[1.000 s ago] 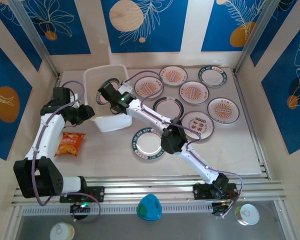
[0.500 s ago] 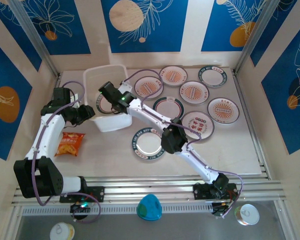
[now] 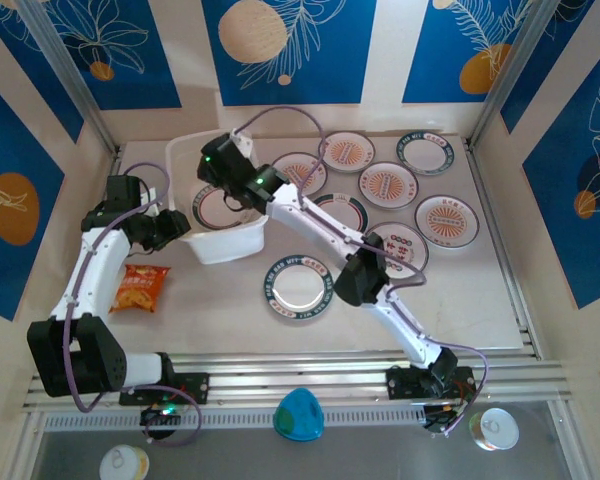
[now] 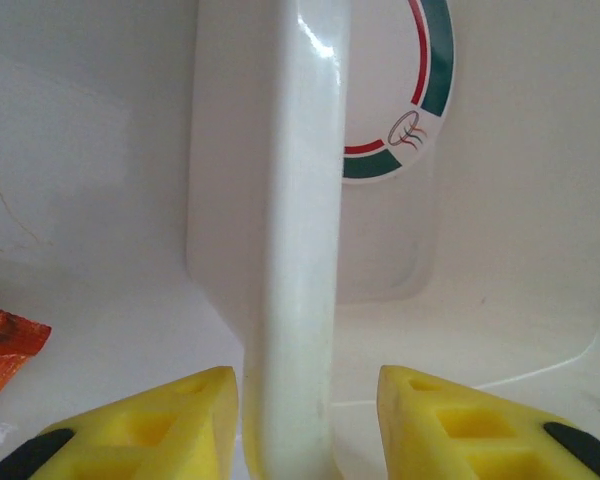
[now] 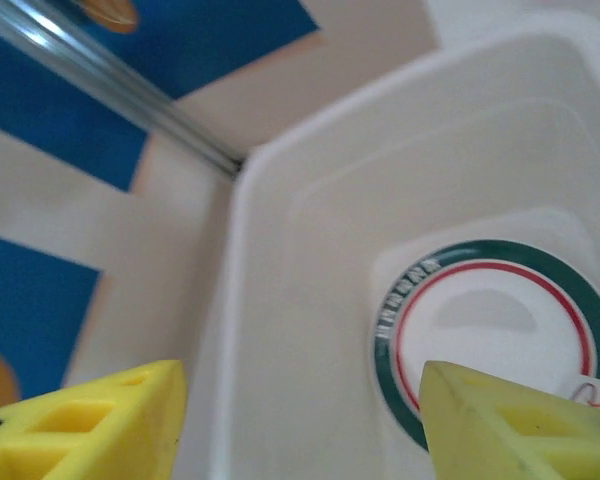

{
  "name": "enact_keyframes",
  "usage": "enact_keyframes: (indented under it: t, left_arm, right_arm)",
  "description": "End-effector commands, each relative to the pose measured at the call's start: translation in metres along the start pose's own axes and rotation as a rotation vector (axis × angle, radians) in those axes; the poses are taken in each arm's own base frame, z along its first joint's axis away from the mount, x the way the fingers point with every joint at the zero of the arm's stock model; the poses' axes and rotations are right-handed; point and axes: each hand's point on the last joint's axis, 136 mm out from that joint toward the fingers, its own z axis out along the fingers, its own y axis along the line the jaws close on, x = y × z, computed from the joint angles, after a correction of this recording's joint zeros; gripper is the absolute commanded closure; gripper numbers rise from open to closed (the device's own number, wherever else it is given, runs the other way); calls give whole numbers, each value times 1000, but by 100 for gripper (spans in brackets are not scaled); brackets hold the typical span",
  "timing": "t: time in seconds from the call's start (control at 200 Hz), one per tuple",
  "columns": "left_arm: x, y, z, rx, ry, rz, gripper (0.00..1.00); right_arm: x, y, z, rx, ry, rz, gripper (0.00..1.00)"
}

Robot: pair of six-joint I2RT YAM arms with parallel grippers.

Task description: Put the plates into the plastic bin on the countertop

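The plastic bin stands at the back left of the countertop. One green-rimmed plate lies flat on its floor, also seen in the right wrist view as plate. My right gripper hovers open above the bin, holding nothing, its jaws wide apart. My left gripper straddles the bin's rim at the near left corner, open, with a gap on the right side. Several more plates lie to the right, among them plate and plate.
An orange snack bag lies left of the bin, near the left arm. The right arm stretches diagonally over two plates. Aluminium rails edge the front; a teal object and two cups sit beyond them.
The right gripper has let go of the green-rimmed plate, which now lies flat in the bin, and has lifted up and back. The left arm has not moved.
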Motion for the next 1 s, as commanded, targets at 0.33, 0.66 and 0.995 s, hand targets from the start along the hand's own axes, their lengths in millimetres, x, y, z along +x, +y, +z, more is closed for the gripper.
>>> enact_keyframes:
  t: [0.33, 0.66, 0.995]
  left_arm:
    - [29, -35, 1, 32, 32, 13, 60]
    - [40, -66, 9, -3, 12, 74, 48]
    - [-10, -44, -45, -123, -144, 163, 27]
  right_arm:
    - [-36, -49, -83, -115, 199, -42, 36]
    - [-40, -110, -125, -119, 249, 18, 35]
    - [-16, -164, -141, -94, 398, 35, 36]
